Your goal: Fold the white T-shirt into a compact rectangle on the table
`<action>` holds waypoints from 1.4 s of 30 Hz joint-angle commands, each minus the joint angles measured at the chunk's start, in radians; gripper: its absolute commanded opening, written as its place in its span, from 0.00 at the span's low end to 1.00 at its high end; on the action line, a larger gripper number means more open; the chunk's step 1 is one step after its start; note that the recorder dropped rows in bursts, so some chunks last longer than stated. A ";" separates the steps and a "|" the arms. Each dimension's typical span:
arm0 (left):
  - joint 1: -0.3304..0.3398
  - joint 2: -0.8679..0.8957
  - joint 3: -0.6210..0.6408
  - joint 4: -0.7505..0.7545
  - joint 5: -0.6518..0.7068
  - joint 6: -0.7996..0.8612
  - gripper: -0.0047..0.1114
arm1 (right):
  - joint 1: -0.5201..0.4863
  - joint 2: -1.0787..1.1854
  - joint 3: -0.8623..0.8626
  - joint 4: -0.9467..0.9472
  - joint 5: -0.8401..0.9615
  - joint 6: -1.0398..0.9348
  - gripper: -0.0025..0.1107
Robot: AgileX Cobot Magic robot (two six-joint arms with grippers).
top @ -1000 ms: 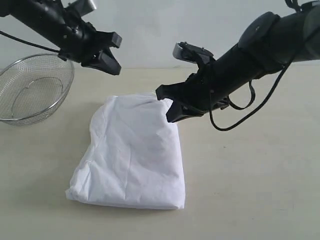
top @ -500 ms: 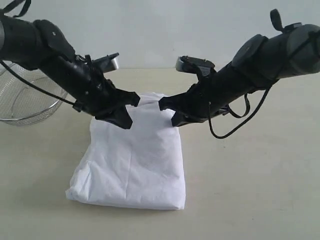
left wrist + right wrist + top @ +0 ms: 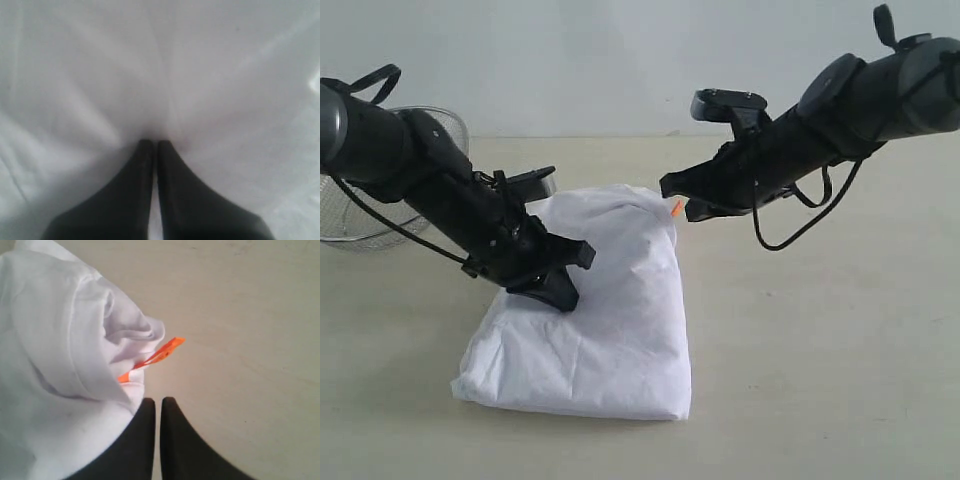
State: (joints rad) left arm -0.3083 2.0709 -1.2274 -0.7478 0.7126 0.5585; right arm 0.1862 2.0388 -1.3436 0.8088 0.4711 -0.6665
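No words or numbers can be read anywhere. The white T-shirt shows plain cloth, and its small orange tag is too tiny to read.

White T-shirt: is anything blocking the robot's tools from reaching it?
Nothing visible is. The shut left tool presses its tips on the white T-shirt. The shut right tool hangs just beside the shirt's corner, by an orange tag, with only bare table below. The wire-mesh bowl sits away to the side.
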 commanded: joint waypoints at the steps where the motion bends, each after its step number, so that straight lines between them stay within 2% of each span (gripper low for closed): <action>1: -0.007 0.000 0.007 -0.015 -0.028 0.011 0.08 | -0.006 -0.002 -0.006 -0.017 0.049 -0.122 0.05; 3: -0.007 0.000 0.007 -0.015 -0.032 0.015 0.08 | -0.006 -0.002 -0.006 -0.017 0.070 -0.154 0.14; 6: -0.007 0.000 0.007 -0.015 -0.032 0.018 0.08 | -0.006 -0.002 -0.006 -0.017 0.071 -0.211 0.33; 9: -0.007 0.000 0.007 -0.015 -0.032 0.018 0.08 | -0.006 -0.002 -0.006 -0.017 0.066 -0.237 0.46; 18: -0.007 0.000 0.007 -0.015 -0.032 0.018 0.08 | -0.006 0.033 -0.006 -0.010 0.025 -0.260 0.46; 28: -0.007 0.000 0.007 -0.015 -0.032 0.018 0.08 | 0.048 0.075 -0.006 -0.007 -0.060 -0.266 0.46; 30: -0.007 0.000 0.007 -0.018 -0.032 0.018 0.08 | 0.066 0.079 -0.006 -0.007 -0.100 -0.266 0.44; 32: -0.007 0.000 0.007 -0.020 -0.032 0.018 0.08 | 0.076 0.083 -0.006 -0.007 -0.141 -0.266 0.28; 34: -0.007 0.000 0.007 -0.020 -0.032 0.018 0.08 | 0.092 0.088 -0.006 -0.007 -0.190 -0.266 0.07; 35: -0.007 0.000 0.007 -0.020 -0.032 0.018 0.08 | 0.092 0.088 -0.006 -0.007 -0.204 -0.266 0.02; 42: -0.007 0.000 0.007 -0.020 -0.032 0.018 0.08 | 0.092 0.088 -0.006 -0.007 -0.348 -0.262 0.02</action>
State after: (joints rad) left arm -0.3083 2.0709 -1.2257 -0.7610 0.6873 0.5703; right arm 0.2788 2.1242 -1.3453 0.7984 0.1845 -0.9267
